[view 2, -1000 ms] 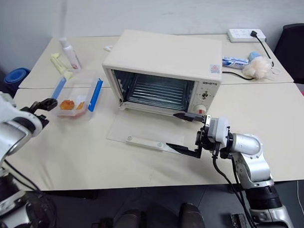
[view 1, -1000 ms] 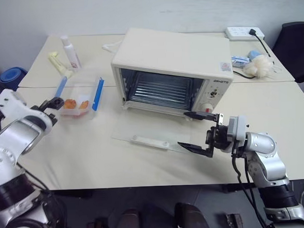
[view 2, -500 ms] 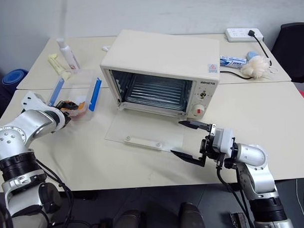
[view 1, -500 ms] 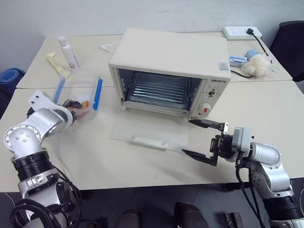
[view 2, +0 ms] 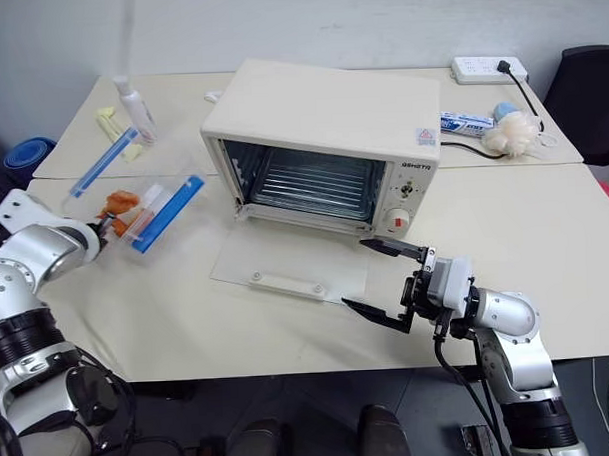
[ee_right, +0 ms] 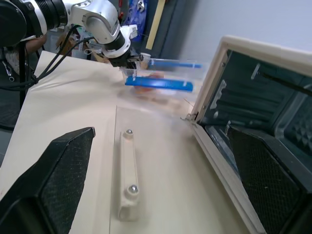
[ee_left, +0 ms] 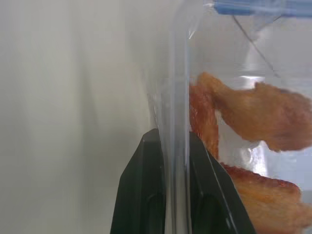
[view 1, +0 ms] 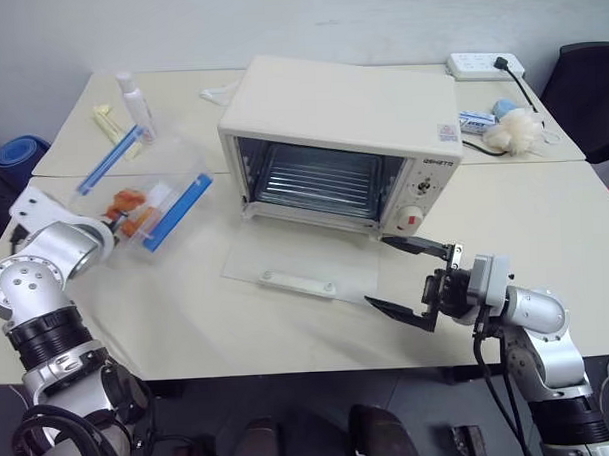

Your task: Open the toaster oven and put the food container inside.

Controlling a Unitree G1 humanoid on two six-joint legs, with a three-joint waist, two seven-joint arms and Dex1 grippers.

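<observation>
**Container pinched at its wall, oven door down**

Fingers of the left end effector [ee_left: 168, 190] are pressed together on one clear wall of the food container [view 1: 143, 199], with orange food pieces visible just behind that wall in the left wrist view. The container sits tilted at the left side of the worktop [view 1: 187, 312], its two blue clip strips slanting, close to the toaster oven [view 1: 341, 137]. The oven stands in the middle of the worktop with its glass door [view 1: 301, 268] lying flat in front of it and the white bar handle [view 1: 298, 282] facing up; the wire rack shows inside the cavity and a white knob with a red mark sits on the right panel. The right end effector [view 1: 411, 276] hovers near the front right corner of the lowered door, its two black fingers spread wide and gripping nothing. A white bottle [view 1: 133, 99] stands at the far left of the worktop, and a power strip [view 1: 482, 66] lies at the far right.
</observation>
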